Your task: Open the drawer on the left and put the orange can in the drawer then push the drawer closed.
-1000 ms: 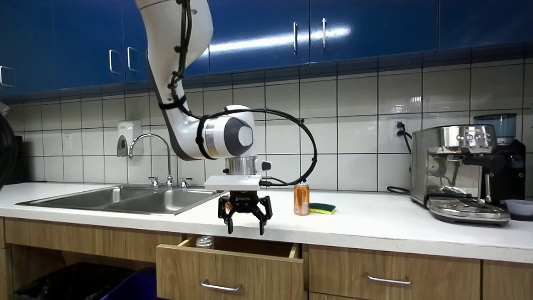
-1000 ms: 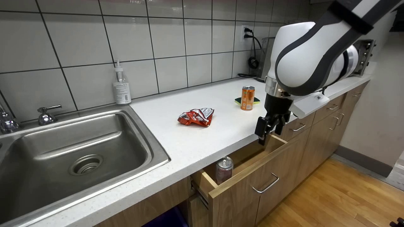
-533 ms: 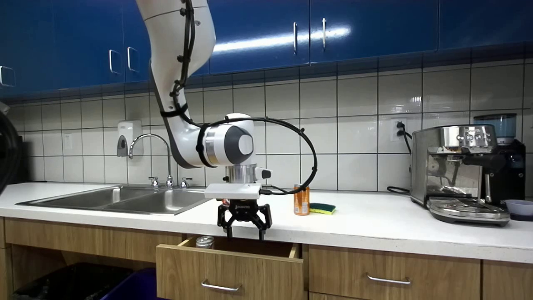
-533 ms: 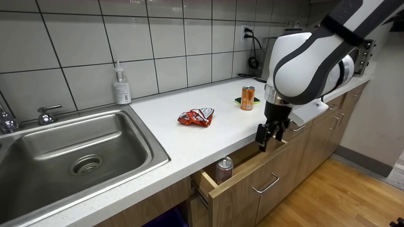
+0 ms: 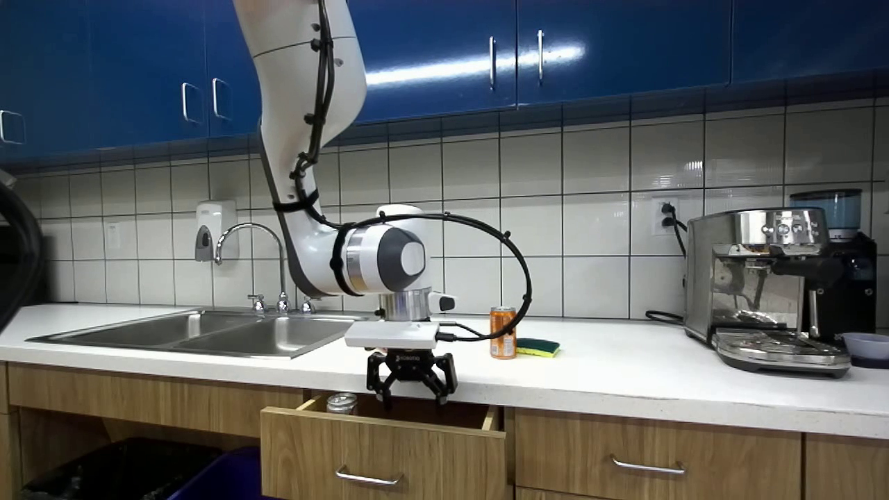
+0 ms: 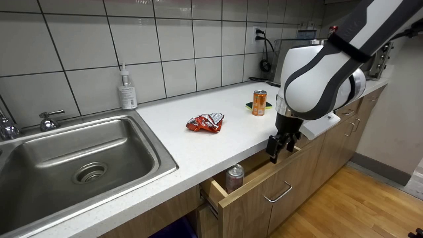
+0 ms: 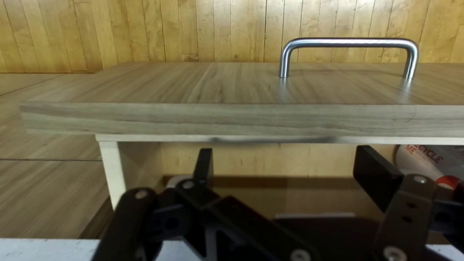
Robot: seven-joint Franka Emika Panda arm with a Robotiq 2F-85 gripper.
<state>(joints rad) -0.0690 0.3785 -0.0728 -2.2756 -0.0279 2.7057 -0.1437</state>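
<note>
Orange drink can (image 6: 259, 104) upright on the countertop (image 6: 178, 142), gripper (image 5: 414, 401) spread wide over the pulled-out drawer (image 5: 444, 462)

In both exterior views the orange drink can stands right by a green-and-yellow scrub sponge (image 5: 539, 347); whether the two touch I cannot tell. A crumpled red-and-silver foil wrapper (image 6: 205, 123) lies on the countertop between the can and the stainless-steel sink (image 6: 164, 160), and a clear pump bottle (image 6: 128, 97) stands by the tiled wall (image 6: 178, 43) at the sink's back corner. Farther along sits an espresso machine (image 5: 771, 229). The black gripper points straight down, well apart from the orange drink can. Its fingers (image 7: 204, 163) stand wide apart, and the wrist view looks between them into the drawer. Whether their tips are below the drawer's rim I cannot tell. The drawer is wood-grained and drawn out from under the countertop, with a silver bar handle (image 7: 348, 42) on its front. Next to it a second wooden drawer front (image 5: 656, 441) sits closed. Inside the pulled-out drawer a silver-topped can (image 6: 235, 180) stands upright near the end toward the sink; in the wrist view it is partly covered by the gripper, with red lettering on it
</note>
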